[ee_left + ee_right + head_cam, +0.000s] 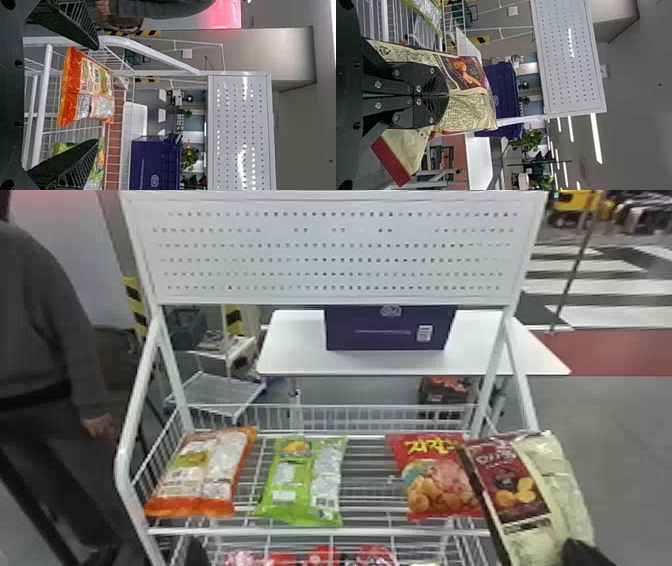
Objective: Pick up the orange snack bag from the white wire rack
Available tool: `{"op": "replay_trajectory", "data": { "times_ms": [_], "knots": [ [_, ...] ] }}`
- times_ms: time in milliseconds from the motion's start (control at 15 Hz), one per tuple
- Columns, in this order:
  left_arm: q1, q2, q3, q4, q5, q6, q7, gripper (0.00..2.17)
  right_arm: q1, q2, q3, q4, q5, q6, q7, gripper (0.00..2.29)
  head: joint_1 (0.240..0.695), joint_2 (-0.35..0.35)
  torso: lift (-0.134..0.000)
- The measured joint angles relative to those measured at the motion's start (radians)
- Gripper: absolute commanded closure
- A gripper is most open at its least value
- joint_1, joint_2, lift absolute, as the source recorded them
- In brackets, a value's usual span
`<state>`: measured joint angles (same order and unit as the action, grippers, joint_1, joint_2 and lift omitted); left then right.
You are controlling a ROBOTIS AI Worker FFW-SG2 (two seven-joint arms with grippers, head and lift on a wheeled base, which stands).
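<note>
Approach step, likely. Orange snack bag [200, 475] on white wire rack [360, 532], head view's 8 o'clock. Left gripper [98, 94]: fingers apart; next, straddle bag, close. Right gripper [448, 95]: clamped on maroon-and-cream snack bag [468, 111].

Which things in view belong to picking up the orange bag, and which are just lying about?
Job: orange bag, rack, likely the open left end effector.

Other: green bag, red bag, purple box, table; also cream bag, though held by the right end effector.
</note>
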<state>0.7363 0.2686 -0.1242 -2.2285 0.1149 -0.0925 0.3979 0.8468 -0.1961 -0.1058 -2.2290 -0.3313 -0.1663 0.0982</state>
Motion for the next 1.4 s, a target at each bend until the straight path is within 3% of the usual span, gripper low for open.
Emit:
{"op": "replay_trajectory", "data": {
  "times_ms": [200,533,867,1267,1400],
  "knots": [
    [-0.103,-0.006,-0.014,0.083,0.024,0.004,-0.035,0.07,-0.002,0.0,0.0,0.004,0.0,0.0,0.0,2.26,0.499,0.0,0.0],
    [-0.467,-0.024,-0.065,0.357,0.066,0.122,-0.081,0.08,-0.003,0.006,0.0,0.011,0.001,0.0,0.002,2.26,0.499,0.0,0.0],
    [-0.72,-0.023,-0.07,0.587,0.13,0.239,-0.135,0.09,-0.002,0.016,0.0,0.015,0.006,0.0,0.003,2.26,0.499,0.0,0.0],
    [-0.83,0.005,-0.034,0.737,0.201,0.334,-0.213,0.18,-0.002,0.02,0.001,0.014,0.007,0.0,0.005,2.26,0.499,0.0,0.0],
    [-0.831,0.007,-0.021,0.743,0.205,0.376,-0.227,0.33,-0.003,0.02,0.001,0.014,0.008,0.0,0.005,2.26,0.499,0.0,0.0]
  ]
}}
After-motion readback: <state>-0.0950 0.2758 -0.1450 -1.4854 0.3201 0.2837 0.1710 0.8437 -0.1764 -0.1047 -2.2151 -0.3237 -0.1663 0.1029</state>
